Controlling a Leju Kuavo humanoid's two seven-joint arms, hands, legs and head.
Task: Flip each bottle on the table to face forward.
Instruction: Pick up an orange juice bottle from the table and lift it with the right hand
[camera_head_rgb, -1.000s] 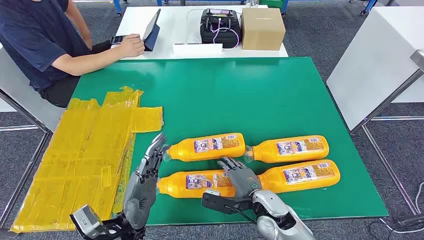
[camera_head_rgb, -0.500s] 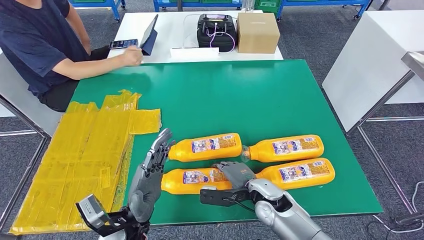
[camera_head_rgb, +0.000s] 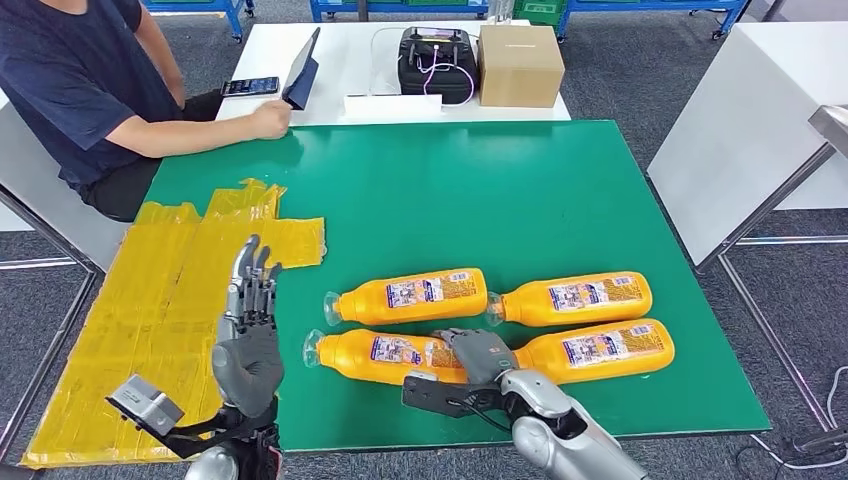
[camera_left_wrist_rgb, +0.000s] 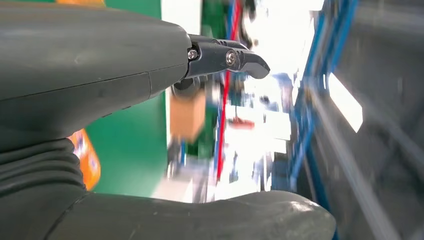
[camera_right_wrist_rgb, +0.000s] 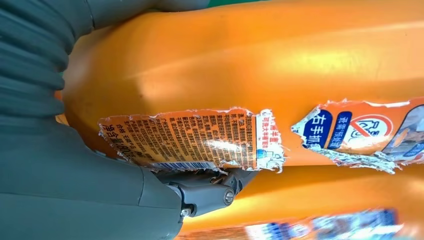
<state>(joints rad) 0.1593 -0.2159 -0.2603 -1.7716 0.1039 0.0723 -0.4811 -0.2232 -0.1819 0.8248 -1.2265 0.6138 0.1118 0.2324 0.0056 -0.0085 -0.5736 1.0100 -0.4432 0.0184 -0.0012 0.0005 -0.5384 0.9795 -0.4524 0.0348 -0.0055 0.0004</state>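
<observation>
Several orange bottles lie on their sides in two rows on the green table (camera_head_rgb: 480, 190), caps to the left. The far row has a left bottle (camera_head_rgb: 410, 294) and a right bottle (camera_head_rgb: 575, 297); the near right bottle (camera_head_rgb: 600, 348) lies by the front edge. My right hand (camera_head_rgb: 480, 355) grips the near left bottle (camera_head_rgb: 385, 352) at its base end, fingers curled over it. The right wrist view shows this bottle (camera_right_wrist_rgb: 250, 65) with its torn label, and my right hand (camera_right_wrist_rgb: 75, 190) around it. My left hand (camera_head_rgb: 248, 320) stands open, fingers upright, left of the caps and touching nothing.
Crumpled yellow plastic sheets (camera_head_rgb: 160, 300) cover the table's left part. A person (camera_head_rgb: 90, 80) sits at the far left with a hand on the table's corner. Behind stand a cardboard box (camera_head_rgb: 520, 62), a black case (camera_head_rgb: 436, 60) and a tablet (camera_head_rgb: 303, 70). A white table (camera_head_rgb: 740, 110) is on the right.
My left hand has drawn away leftward from the bottle caps and now stands upright over the plastic's edge. My right hand stays on the near left bottle. The camera shifted slightly.
</observation>
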